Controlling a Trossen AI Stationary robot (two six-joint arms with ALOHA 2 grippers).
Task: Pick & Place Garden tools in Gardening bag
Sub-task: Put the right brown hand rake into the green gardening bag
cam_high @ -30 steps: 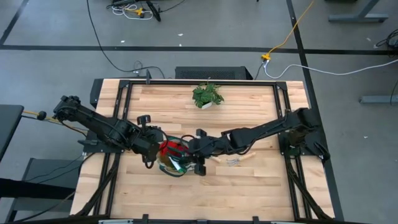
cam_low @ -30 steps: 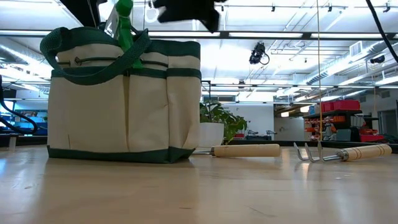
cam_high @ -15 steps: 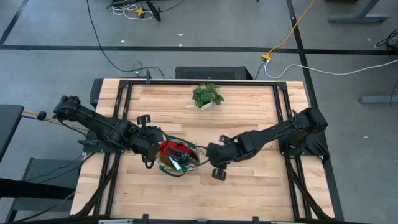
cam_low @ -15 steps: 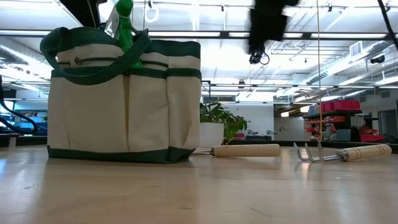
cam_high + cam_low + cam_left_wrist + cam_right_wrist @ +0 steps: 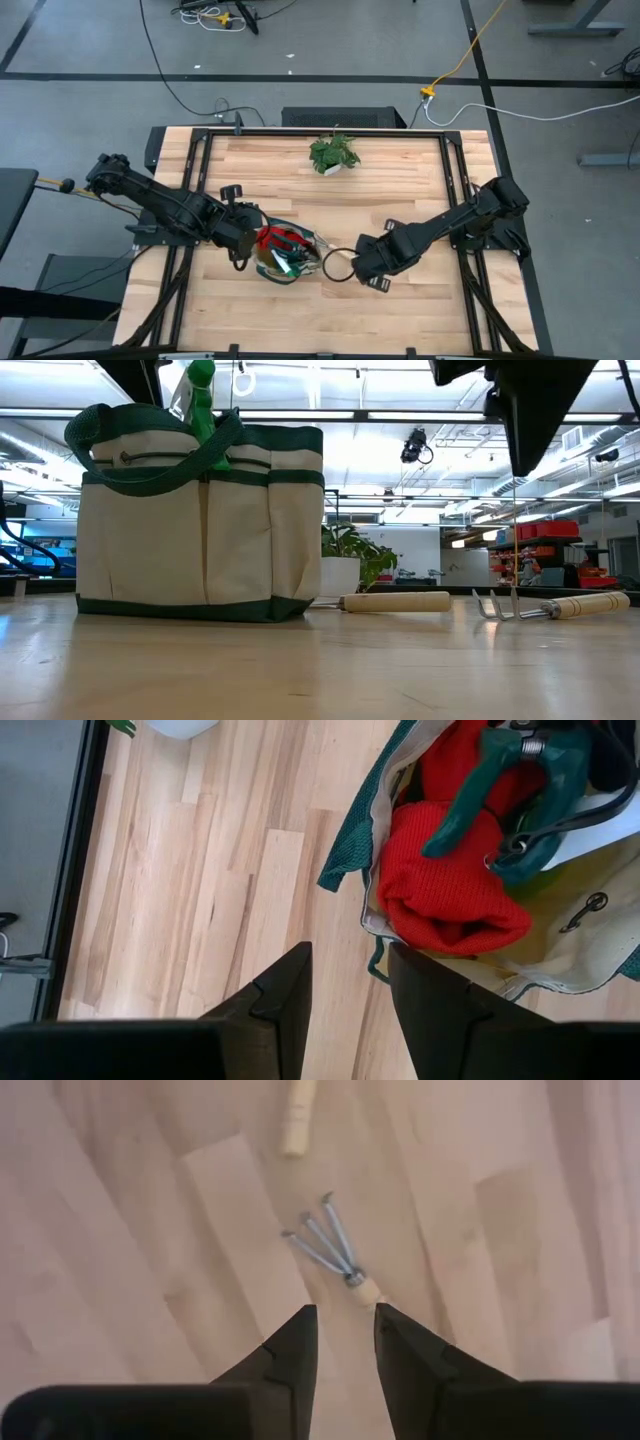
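The cream gardening bag with green trim stands on the table, left of centre. Red gloves and a green-handled tool lie inside, and a green bottle top sticks out. My left gripper hovers open at the bag's left rim, slanting down. A metal rake with a wooden handle lies flat on the table. My right gripper hangs open high above it, pointing down. A second wooden handle lies beside the bag's base.
A potted plant in a white pot stands near the far edge at the middle. My right arm hides the rake and part of the loose handle in the high view. Bare wood stretches along the near side.
My right gripper has gone from above the bag toward the table's right edge and has tipped from a slant until it points straight down over the rake. The bag, the rake and the loose handle have stayed where they were.
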